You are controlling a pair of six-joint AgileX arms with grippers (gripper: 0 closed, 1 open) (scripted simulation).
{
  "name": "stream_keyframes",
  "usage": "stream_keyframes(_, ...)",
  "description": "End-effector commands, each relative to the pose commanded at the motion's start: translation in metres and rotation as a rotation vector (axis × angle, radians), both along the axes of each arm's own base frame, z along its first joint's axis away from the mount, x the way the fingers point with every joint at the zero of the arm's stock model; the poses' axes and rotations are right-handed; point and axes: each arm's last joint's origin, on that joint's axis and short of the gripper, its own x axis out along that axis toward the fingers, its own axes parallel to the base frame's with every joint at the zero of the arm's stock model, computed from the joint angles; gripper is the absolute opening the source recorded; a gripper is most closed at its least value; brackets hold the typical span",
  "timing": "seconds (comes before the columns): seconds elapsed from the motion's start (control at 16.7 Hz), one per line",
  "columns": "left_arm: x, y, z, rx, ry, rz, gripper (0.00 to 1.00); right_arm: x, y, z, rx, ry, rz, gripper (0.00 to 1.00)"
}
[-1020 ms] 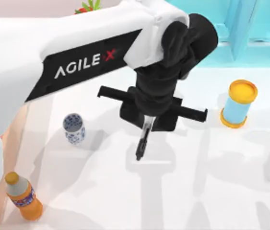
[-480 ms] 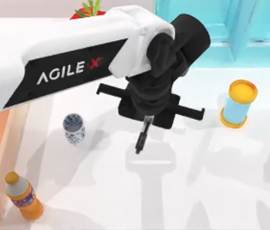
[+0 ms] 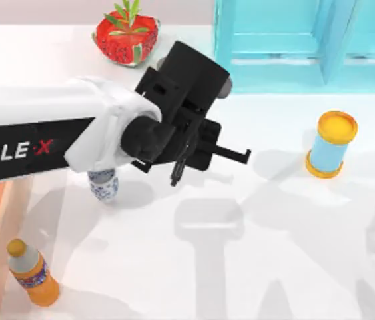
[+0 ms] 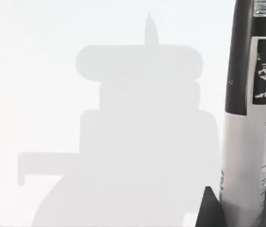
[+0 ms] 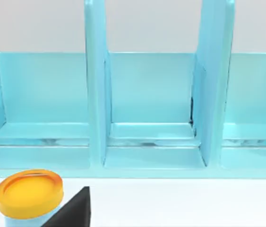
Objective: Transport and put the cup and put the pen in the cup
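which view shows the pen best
The left wrist view: the pen fills its height, black barrel and white-grey label band plain, held in the left gripper. The top view shows it as a thin dark sliver hanging under that gripper, near the cup.

White left arm [image 3: 47, 133], black AGILE·X band, black wrist, black jaws
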Motion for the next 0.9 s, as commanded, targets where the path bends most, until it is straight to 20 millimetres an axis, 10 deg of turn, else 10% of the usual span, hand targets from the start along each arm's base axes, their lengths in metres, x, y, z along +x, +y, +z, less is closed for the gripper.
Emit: stream_keyframes(0.9, -0.099, 0.118, -0.009, -0.291, -0.874, 0.108, 0.0, 0.0, 0.0, 0.0, 0.0, 0.0, 0.0, 1.0)
